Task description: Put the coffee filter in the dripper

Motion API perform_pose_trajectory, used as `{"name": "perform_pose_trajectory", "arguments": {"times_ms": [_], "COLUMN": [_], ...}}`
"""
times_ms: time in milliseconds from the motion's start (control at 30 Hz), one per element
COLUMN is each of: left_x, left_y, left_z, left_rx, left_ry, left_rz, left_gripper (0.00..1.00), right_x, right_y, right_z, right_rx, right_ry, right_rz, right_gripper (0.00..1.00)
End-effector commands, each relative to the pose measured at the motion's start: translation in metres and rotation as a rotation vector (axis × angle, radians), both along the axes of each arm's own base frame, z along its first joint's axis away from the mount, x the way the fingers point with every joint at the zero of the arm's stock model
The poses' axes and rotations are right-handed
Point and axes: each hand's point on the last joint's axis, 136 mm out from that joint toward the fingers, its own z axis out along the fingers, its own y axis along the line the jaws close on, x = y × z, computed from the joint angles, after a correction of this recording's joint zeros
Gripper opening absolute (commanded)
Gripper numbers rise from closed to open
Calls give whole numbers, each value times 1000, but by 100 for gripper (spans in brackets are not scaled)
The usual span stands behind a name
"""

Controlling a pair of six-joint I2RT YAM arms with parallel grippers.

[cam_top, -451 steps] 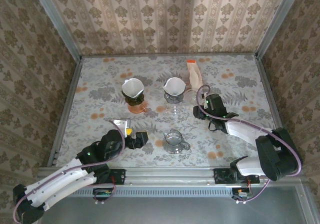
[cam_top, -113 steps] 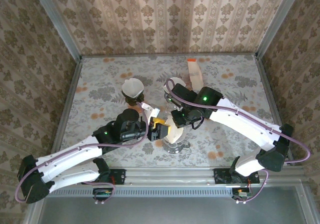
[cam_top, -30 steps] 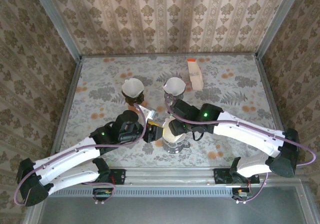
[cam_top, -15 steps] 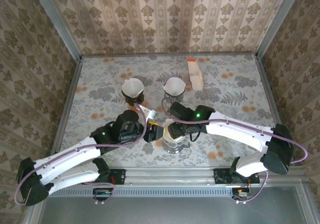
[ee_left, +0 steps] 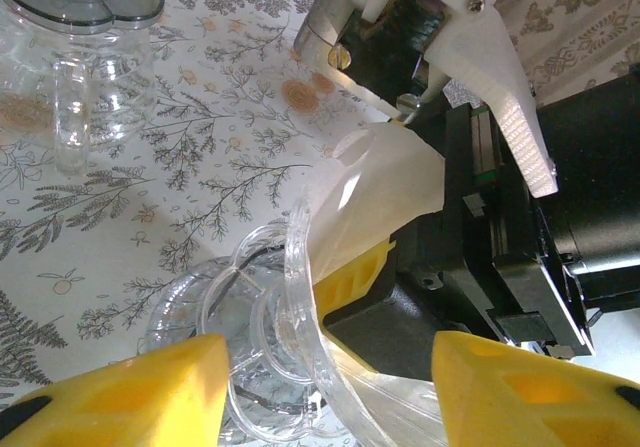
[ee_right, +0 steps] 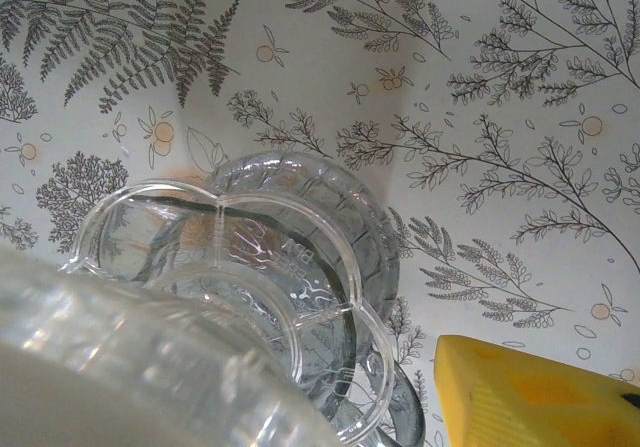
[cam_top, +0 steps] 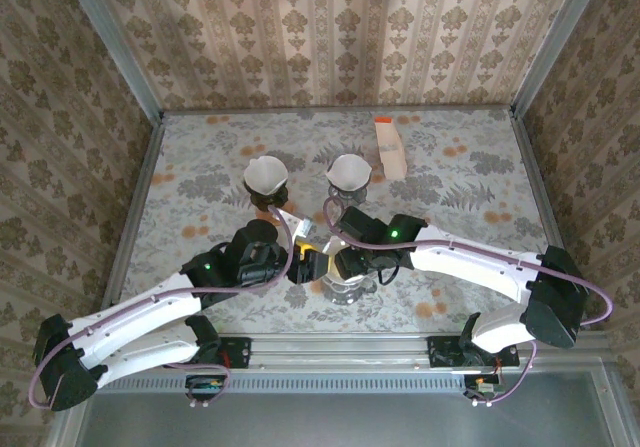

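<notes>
White filter [ee_left: 375, 192] sits inside clear dripper [ee_right: 250, 257], top edge above rim beside right gripper [cam_top: 350, 259], whose grip cannot be told. Embossed marks on dripper base unreadable. Left gripper [ee_left: 325, 387] jaws apart, straddling dripper. Since second ago, right gripper lower, hiding filter from above.

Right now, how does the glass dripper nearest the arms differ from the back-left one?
The near dripper is all clear glass; the back-left dripper sits on a dark base. The left tool and right tool crowd the near dripper; the back-left dripper stands alone. Both are cone-shaped.
</notes>
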Motion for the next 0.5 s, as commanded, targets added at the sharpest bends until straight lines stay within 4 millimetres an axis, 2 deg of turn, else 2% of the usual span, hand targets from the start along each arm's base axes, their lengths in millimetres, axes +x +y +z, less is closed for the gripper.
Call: {"name": "perform_pose_trajectory", "arguments": {"times_ms": [0,200,467], "left_x": [3,4,4], "left_y": [0,-5,-1], "left_z": [-6,-12,-15], "left_rx": [5,13,21], "left_ry": [3,16,30], "left_rz": [19,9,27], "left_gripper": [55,48,41], "right_x": [-3,-2,4], "right_y": [-7,-7,-5], "right_z": [-12,-6,12], "right_rx": [-26,-24,-17], "right_ry": [19,11,-27], "right_rz": [-13,-11,0], "right_gripper": [60,60,61]}}
